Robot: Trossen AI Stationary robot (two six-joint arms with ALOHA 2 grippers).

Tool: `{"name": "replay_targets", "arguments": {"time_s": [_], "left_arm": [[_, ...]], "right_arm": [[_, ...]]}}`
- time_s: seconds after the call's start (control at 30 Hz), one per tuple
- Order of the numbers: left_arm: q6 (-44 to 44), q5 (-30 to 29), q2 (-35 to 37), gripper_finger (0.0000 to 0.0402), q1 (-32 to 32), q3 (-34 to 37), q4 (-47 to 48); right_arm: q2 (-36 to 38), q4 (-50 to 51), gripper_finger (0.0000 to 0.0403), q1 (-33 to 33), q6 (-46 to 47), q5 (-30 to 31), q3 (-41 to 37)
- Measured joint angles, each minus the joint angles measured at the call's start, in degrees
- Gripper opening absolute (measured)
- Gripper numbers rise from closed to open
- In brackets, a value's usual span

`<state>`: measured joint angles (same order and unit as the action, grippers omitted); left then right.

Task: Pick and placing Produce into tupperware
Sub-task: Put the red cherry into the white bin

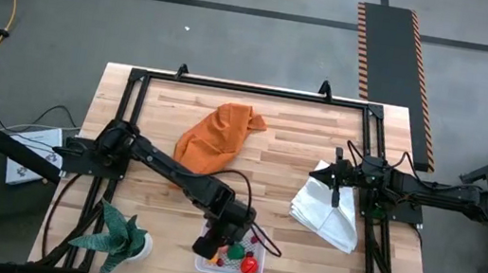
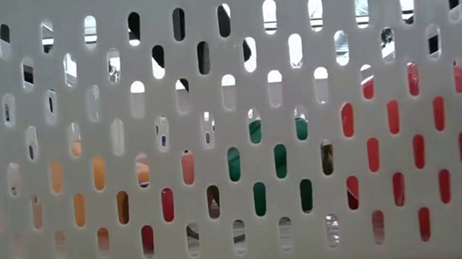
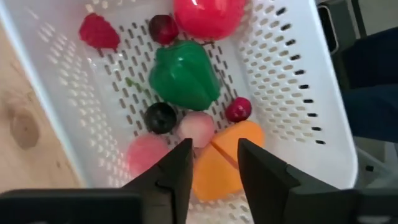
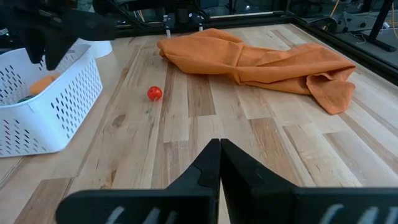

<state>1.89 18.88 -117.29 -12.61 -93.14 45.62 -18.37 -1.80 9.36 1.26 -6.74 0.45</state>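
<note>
The left gripper (image 3: 213, 163) is held over the tupperware (image 3: 298, 93), fingers apart and empty, produce (image 3: 185, 76) just beneath. It should be lifted straight clear of the rim before the stray red piece (image 4: 154, 93) is sought. The right gripper (image 4: 219, 149) is shut, parked well apart.

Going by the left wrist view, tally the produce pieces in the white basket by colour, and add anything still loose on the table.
Red or dark red: 4, e.g. the raspberry
Green: 1, the pepper
Black: 1, the berry
Pink: 2, e.g. the pale piece
Orange: 1, the split piece
In the basket: 9
Loose on the table: 1, the red ball
Total: 10
</note>
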Motion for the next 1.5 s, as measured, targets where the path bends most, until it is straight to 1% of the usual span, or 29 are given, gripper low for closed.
{"name": "replay_targets", "arguments": {"time_s": [0.13,0.33,0.4,0.57,0.6,0.63,0.7,0.77,0.83,1.0,1.17,1.37,1.5], "left_arm": [[-0.1,0.0,1.0,0.0080,-0.1,-0.2,0.6],[-0.2,-0.5,2.7,0.0014,0.3,-2.0,2.8],[-0.2,-0.4,3.3,0.0004,0.4,-2.8,2.7],[-0.4,-0.4,5.1,0.0016,1.8,-3.8,4.3],[-0.5,-0.5,5.7,0.0017,2.2,-3.9,5.9],[-0.6,-0.5,6.1,0.0018,2.6,-4.1,7.5],[-0.6,-0.5,7.0,0.0018,3.2,-4.7,6.7],[-0.6,-0.6,8.3,0.0019,3.9,-4.5,8.7],[-0.6,-0.7,9.3,0.0019,4.6,-4.6,8.1],[-1.5,-2.2,12.7,0.0019,6.1,-4.5,10.5],[-2.0,-5.7,16.2,0.0019,7.0,-4.5,12.3],[-2.4,-14.2,20.5,0.0019,7.0,-4.5,15.0],[-3.2,-17.5,22.6,0.0019,7.0,-4.5,17.1]], "right_arm": [[0.0,0.0,0.0000,0.0,0.0,0.0,0.0],[0.0,0.0,0.0000,0.0,0.0,-0.3,0.0],[0.0,0.0,0.0000,0.0,0.0,-0.3,0.0],[0.0,0.0,0.0000,0.0,0.0,-0.2,0.0],[-0.1,0.0,0.0000,0.0,0.0,-0.2,0.0],[-0.1,0.0,0.0000,0.0,0.0,-0.2,0.0],[0.0,0.0,0.0000,0.0,0.0,-0.2,0.0],[-0.1,0.0,0.0000,0.0,0.0,-0.1,0.0],[0.0,0.0,0.0000,0.0,0.0,-0.1,0.0],[-0.7,0.0,0.0000,0.0,0.0,0.2,0.0],[-0.8,0.0,0.0000,0.0,0.0,0.2,0.0],[-0.7,0.1,0.0000,0.0,0.0,0.2,0.0],[-0.7,0.1,0.0000,0.0,0.0,0.2,0.0]]}}
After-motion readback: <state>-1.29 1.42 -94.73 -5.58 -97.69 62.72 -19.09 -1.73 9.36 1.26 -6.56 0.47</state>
